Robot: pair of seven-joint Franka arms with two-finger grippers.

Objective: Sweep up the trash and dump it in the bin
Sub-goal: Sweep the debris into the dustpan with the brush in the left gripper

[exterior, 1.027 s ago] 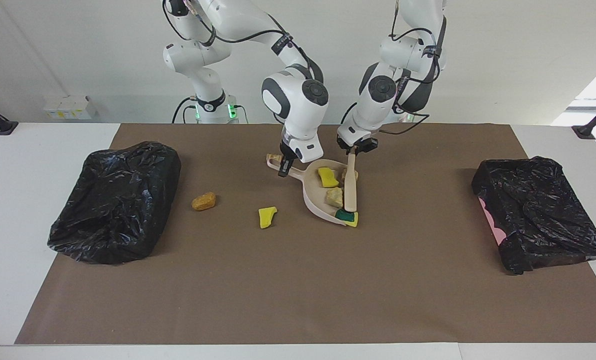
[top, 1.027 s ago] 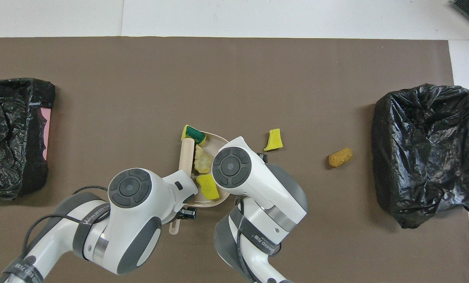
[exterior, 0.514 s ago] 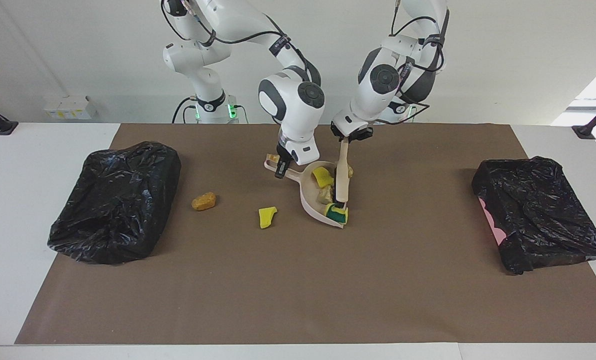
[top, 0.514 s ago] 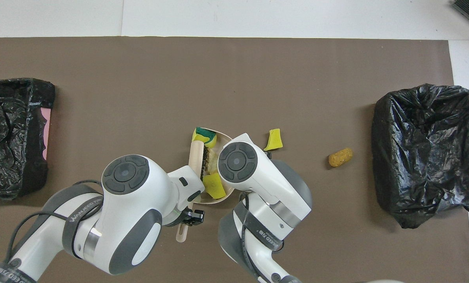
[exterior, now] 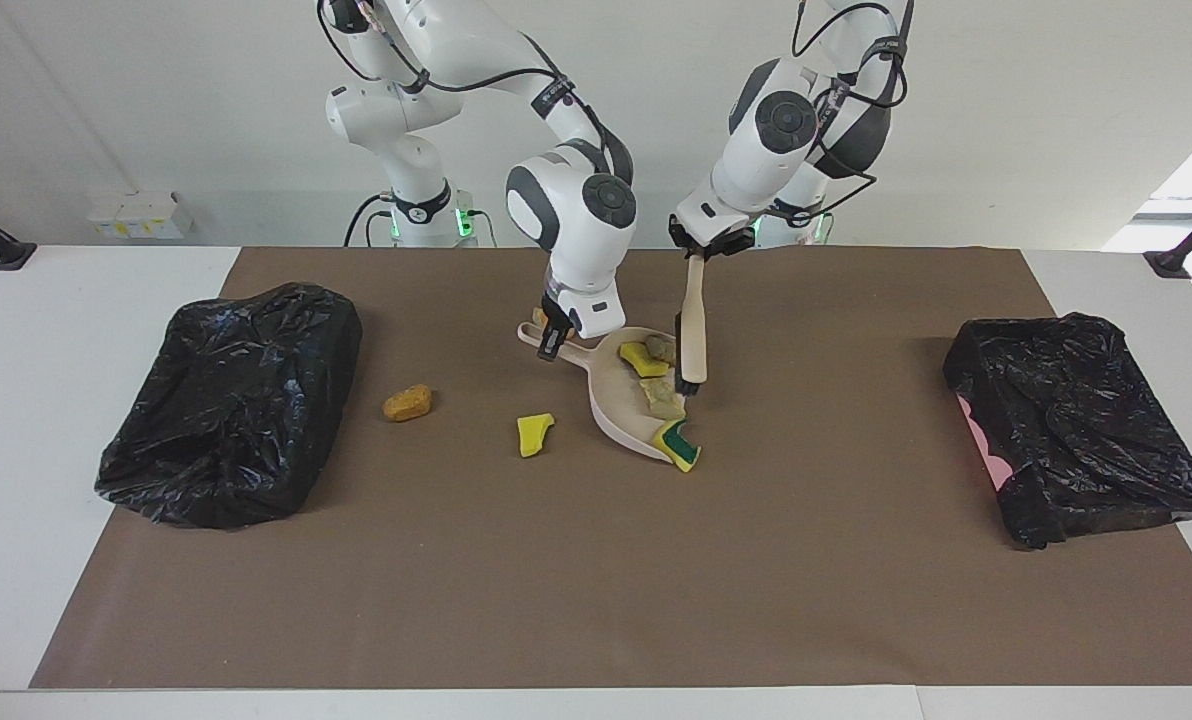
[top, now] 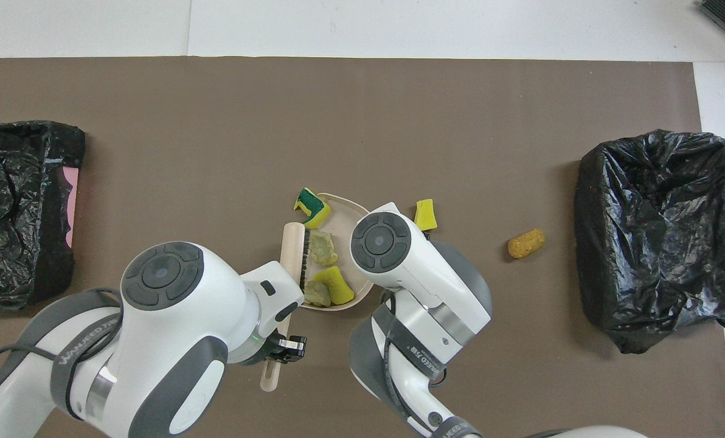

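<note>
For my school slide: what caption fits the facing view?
Left gripper lifts a beige brush while right gripper holds a beige dustpan of foam chunks.

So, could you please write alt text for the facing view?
The right gripper holds a beige dustpan by its handle, trash chunks inside, while the left gripper holds a brush upright over its edge. A yellow chunk and an orange-brown chunk lie on the brown mat.

Left gripper [exterior: 694, 255] raised at upper centre of the facing view, fingers clamped, wrist tilted downward; right gripper [exterior: 548, 340] lower, just beside it, likewise clamped, forearm bent steeply
</note>
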